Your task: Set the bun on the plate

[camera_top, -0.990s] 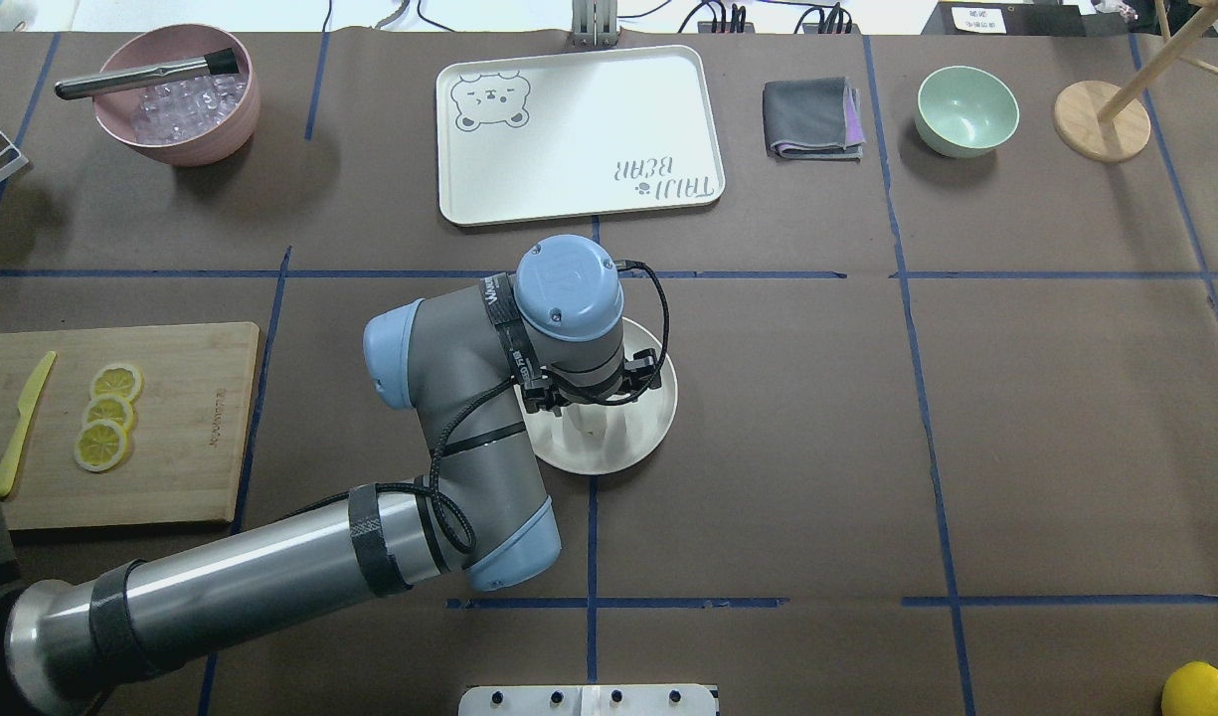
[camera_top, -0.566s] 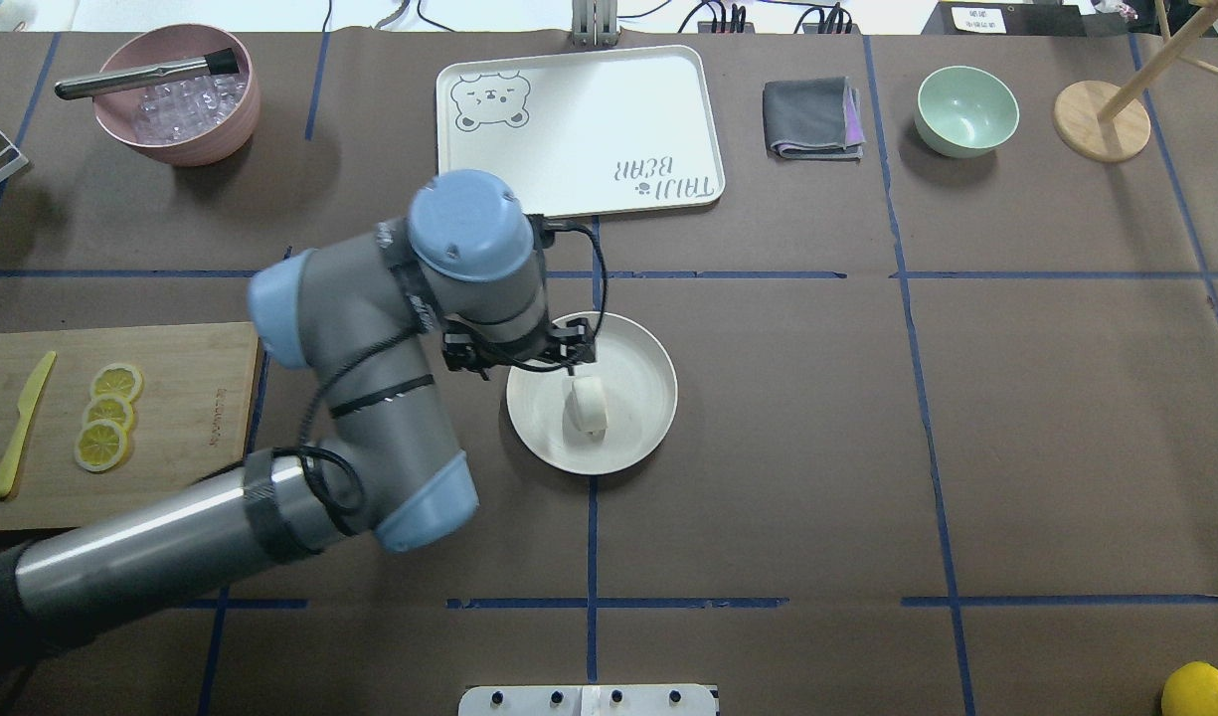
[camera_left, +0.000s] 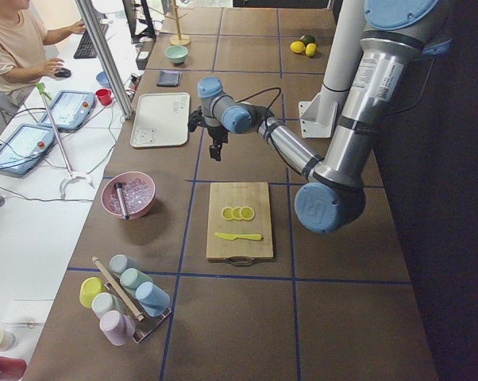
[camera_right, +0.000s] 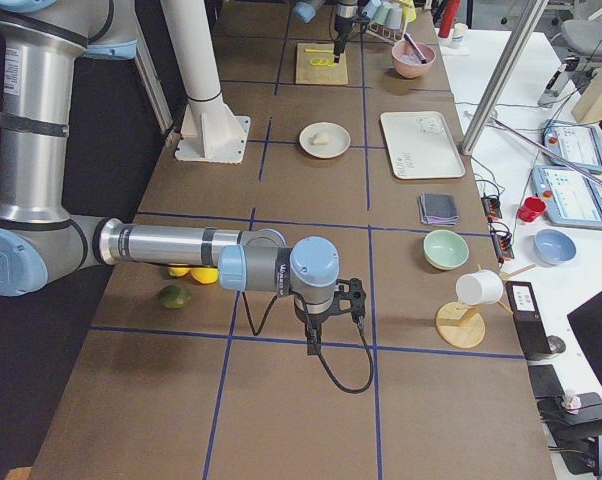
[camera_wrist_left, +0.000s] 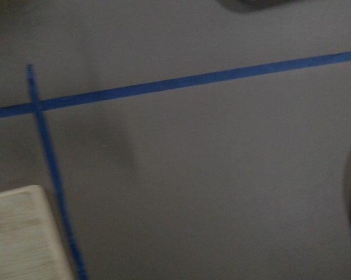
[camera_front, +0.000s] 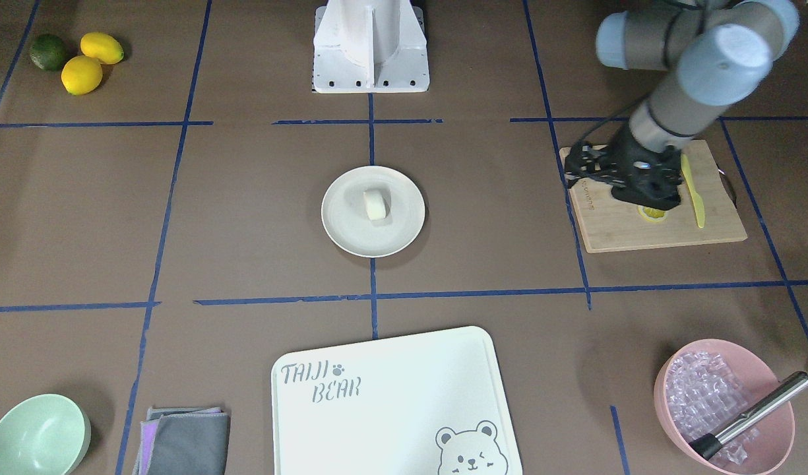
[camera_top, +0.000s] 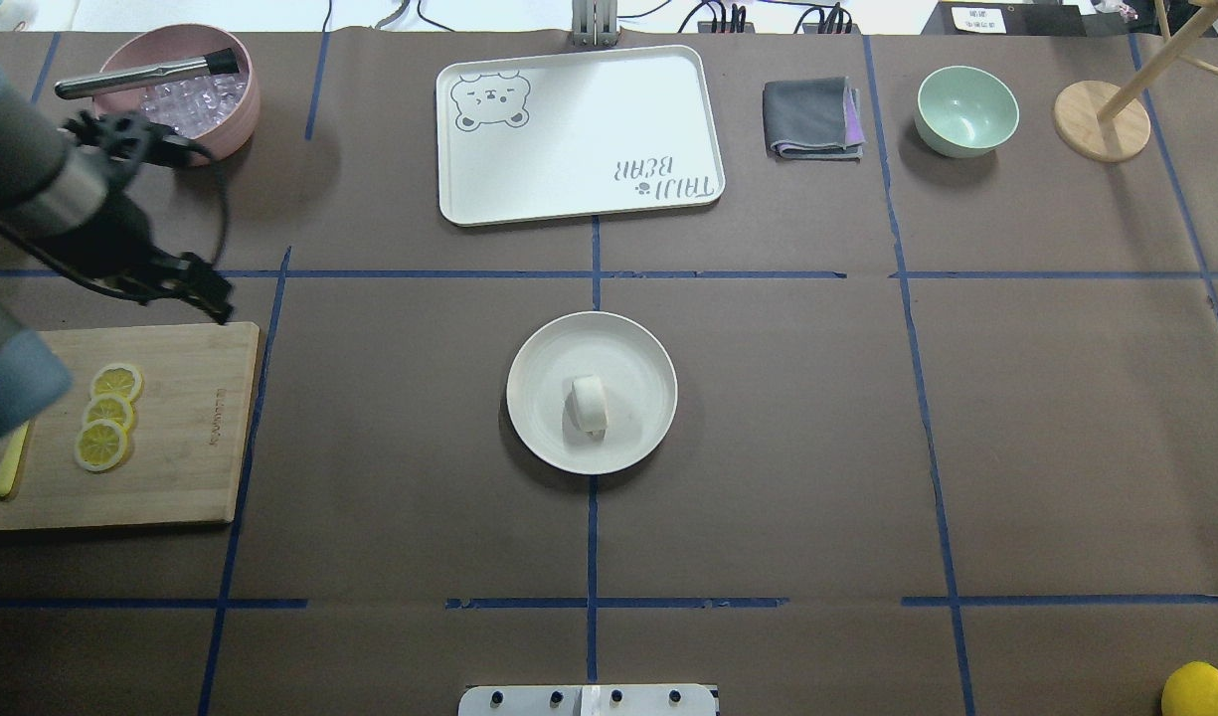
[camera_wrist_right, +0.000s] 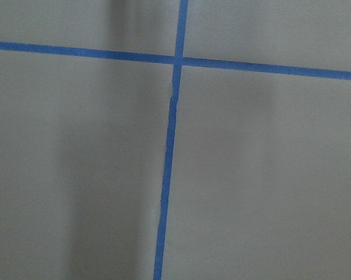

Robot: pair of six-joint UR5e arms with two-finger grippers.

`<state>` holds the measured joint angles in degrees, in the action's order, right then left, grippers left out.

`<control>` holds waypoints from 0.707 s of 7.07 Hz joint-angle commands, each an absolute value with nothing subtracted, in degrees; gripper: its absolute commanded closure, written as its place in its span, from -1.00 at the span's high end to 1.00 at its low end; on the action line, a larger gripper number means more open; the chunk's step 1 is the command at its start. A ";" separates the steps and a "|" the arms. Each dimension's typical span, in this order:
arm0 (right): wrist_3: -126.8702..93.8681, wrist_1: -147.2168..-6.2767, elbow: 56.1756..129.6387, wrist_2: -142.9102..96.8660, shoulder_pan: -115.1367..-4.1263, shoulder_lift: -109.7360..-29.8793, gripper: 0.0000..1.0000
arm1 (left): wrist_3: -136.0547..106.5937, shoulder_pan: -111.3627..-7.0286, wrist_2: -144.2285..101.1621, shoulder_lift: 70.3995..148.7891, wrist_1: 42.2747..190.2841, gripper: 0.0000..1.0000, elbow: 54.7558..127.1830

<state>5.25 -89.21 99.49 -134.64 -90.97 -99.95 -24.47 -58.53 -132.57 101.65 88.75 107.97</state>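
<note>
The bun (camera_top: 589, 403), a small white rounded lump, lies near the middle of the round cream plate (camera_top: 633, 428), with nothing touching it. The front view shows the same bun (camera_front: 376, 204) on the plate (camera_front: 347, 227). My left gripper (camera_top: 196, 288) hangs far to the plate's left, above the far corner of the cutting board, open and empty; the front view shows it as a dark mass (camera_front: 644, 198). My right gripper (camera_right: 314, 340) appears only in the exterior right view, low over bare table, and it is open.
A bamboo cutting board (camera_top: 191, 438) carries three lemon slices (camera_top: 106, 413) and a yellow knife. A pink bowl (camera_top: 226, 124) of ice, a bear tray (camera_top: 579, 139), a folded cloth (camera_top: 812, 117) and a mint bowl (camera_top: 966, 109) line the far edge.
My left arm has swung away from the plate to the left, past the cutting board's corner. The bun stays uncovered on the plate.
</note>
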 commanded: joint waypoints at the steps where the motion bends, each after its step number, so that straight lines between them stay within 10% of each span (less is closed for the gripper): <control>1: 5.27 -89.21 99.49 -134.56 -90.97 -100.02 0.99 | -3.49 -74.20 -137.20 92.31 88.59 1.00 103.40; 5: 5.27 -89.21 99.49 -134.65 -90.97 -100.20 0.99 | 6.24 -84.02 -137.29 86.95 89.11 1.00 96.06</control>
<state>5.27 -89.21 99.49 -134.64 -90.96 -100.17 4.41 -82.72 -137.26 89.22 88.62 96.64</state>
